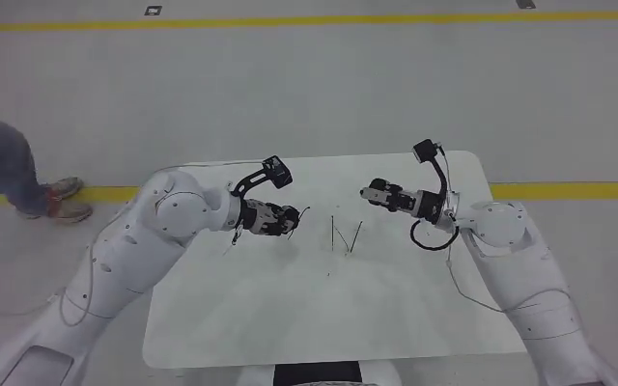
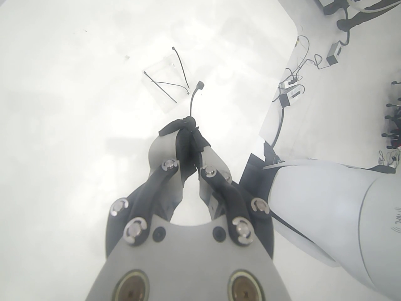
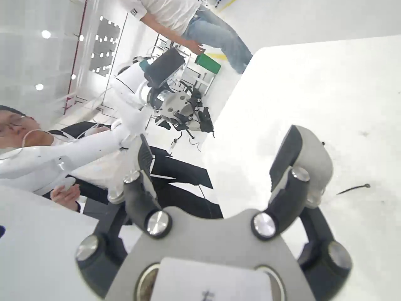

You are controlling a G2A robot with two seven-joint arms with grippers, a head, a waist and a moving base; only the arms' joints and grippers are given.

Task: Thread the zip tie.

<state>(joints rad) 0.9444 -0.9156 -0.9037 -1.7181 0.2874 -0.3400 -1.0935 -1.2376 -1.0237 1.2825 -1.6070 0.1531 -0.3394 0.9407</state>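
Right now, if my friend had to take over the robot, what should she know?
Left gripper: shut on one zip tie, held over the table with its head end sticking out past the fingertips.
Right gripper: open and empty, facing the left one across the table.
Spare zip ties: lying loose on the table between the two arms.
Done: one tie is picked up.
Left: the tail is not yet through the head, and no loop is made.
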